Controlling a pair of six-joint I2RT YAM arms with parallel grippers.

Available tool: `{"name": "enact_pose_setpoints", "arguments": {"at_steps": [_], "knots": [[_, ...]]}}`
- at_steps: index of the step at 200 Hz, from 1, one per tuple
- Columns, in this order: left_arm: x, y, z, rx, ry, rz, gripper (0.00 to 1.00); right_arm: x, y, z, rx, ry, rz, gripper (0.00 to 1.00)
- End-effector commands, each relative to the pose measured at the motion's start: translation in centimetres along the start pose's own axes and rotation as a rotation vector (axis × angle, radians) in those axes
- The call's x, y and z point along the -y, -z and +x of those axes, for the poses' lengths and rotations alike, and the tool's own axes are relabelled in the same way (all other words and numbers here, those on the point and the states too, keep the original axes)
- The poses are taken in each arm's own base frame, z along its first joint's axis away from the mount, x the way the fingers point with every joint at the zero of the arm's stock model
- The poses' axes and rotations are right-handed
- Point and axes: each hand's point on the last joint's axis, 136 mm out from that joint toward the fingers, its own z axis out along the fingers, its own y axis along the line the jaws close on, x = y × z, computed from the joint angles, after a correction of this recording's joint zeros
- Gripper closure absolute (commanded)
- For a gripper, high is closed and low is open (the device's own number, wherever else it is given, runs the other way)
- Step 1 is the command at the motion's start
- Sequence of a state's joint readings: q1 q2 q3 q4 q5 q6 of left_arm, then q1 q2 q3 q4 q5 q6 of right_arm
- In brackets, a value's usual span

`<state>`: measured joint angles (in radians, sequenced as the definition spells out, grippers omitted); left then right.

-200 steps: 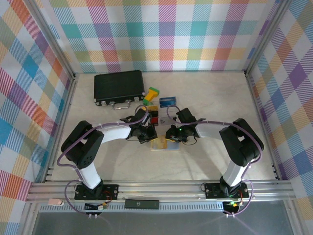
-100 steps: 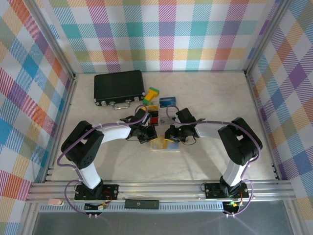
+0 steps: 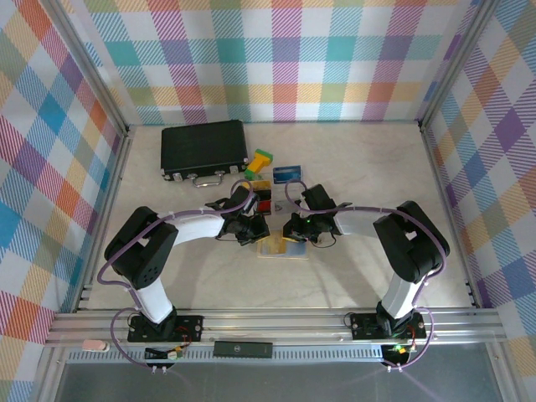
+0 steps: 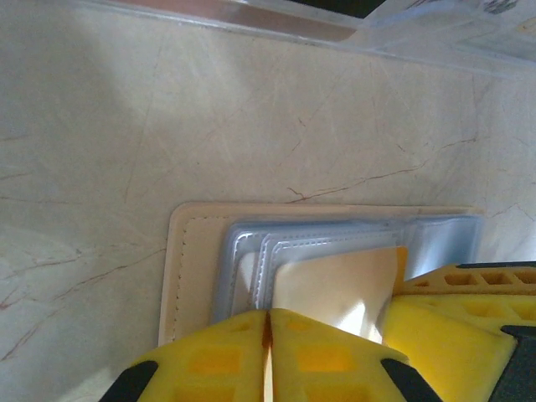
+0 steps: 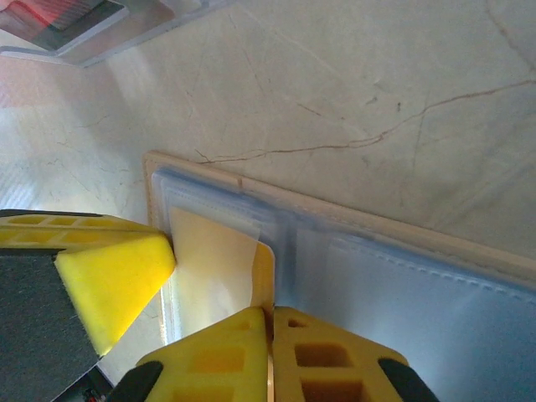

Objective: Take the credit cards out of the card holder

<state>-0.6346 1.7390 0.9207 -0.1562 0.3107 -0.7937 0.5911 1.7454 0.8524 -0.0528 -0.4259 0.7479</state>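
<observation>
The card holder (image 3: 280,248), cream-backed with pale blue-grey sleeves, lies flat on the table between both grippers. A yellowish-tan credit card (image 4: 335,285) sits partly out of one sleeve. My left gripper (image 3: 253,234) is shut, its jaws meeting on the near edge of the card holder's (image 4: 197,260) sleeves. My right gripper (image 3: 294,233) is shut on that tan card's (image 5: 213,268) edge, over the card holder (image 5: 402,285). The left gripper's fingertip (image 5: 109,276) presses beside the card. A blue card (image 3: 286,173) and red and black cards (image 3: 264,202) lie in a clear plastic tray behind the holder.
A large black case (image 3: 203,148) stands at the back left. Green and yellow blocks (image 3: 261,161) lie next to it. Plaid walls enclose the table on three sides.
The right gripper has closed its jaws onto the tan card and edged slightly left. The left arm and the card holder have hardly moved.
</observation>
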Motion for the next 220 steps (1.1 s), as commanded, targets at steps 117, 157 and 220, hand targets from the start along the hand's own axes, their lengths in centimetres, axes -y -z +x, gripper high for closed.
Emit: {"name": "enact_pose_setpoints", "arguments": {"at_steps": [117, 157, 220], "knots": [[2.8, 2.7, -0.1, 0.004, -0.102, 0.055, 0.89, 1.2, 1.1, -0.3, 0.055, 0.009, 0.076, 0.94], [2.8, 1.0, 0.5, -0.053, -0.100, 0.074, 0.88, 0.7, 0.6, -0.2, 0.030, 0.004, 0.046, 0.93], [-1.2, -1.0, 1.3, -0.085, -0.052, -0.078, 0.91, 0.3, 0.1, 0.3, -0.008, 0.002, 0.004, 0.84]]}}
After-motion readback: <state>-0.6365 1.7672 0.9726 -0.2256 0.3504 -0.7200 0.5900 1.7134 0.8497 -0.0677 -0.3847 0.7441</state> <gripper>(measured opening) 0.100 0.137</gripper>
